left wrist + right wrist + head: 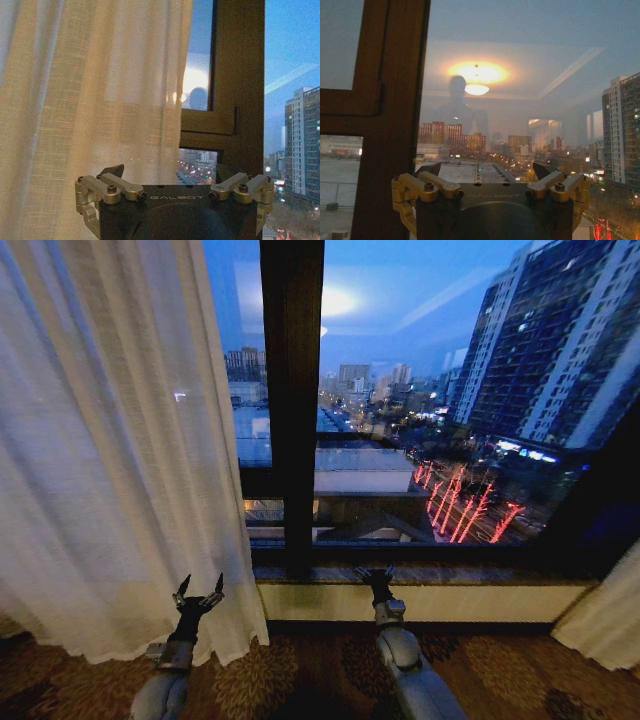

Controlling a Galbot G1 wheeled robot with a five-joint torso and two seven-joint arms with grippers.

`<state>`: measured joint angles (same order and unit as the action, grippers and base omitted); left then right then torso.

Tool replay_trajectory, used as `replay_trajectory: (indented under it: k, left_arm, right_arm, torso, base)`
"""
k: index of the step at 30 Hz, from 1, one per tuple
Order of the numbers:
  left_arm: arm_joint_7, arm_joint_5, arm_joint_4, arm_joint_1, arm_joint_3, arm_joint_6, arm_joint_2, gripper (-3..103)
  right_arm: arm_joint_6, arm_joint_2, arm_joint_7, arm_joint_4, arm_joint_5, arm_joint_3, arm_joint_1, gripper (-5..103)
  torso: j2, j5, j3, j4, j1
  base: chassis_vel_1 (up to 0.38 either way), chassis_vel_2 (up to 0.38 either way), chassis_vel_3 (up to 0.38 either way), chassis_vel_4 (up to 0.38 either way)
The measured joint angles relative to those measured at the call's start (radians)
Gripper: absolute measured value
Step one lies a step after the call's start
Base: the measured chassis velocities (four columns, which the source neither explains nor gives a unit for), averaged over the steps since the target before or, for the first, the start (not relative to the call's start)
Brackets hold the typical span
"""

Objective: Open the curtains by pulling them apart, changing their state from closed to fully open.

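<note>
Two sheer curtains frame a dusk city view: the left curtain point(110, 440) hangs gathered on the left side of the window, the right curtain point(608, 615) drawn to the far right edge, leaving the dark window frame point(291, 400) and glass bare between them. The left pincer point(199, 592) is raised with fingers spread wide, empty, just in front of the left curtain's lower folds. The right pincer point(376, 578) points at the windowsill point(470, 575) by the frame's base, its fingers also apart and empty.
</note>
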<state>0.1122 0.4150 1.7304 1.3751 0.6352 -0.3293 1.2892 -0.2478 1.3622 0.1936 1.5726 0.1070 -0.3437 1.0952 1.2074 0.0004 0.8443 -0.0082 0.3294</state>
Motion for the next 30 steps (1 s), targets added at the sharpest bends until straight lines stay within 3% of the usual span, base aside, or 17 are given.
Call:
replay_trajectory:
  k: [30]
  left_arm:
    - [0.001,0.0,0.0,0.0,0.0,0.0,0.0,100]
  right_arm:
    - [0.0,0.0,0.0,0.0,0.0,0.0,0.0,100]
  torso:
    - [0.0,-0.0007,0.0,0.0003,0.0]
  base:
    - [0.006,0.04,-0.003,-0.04]
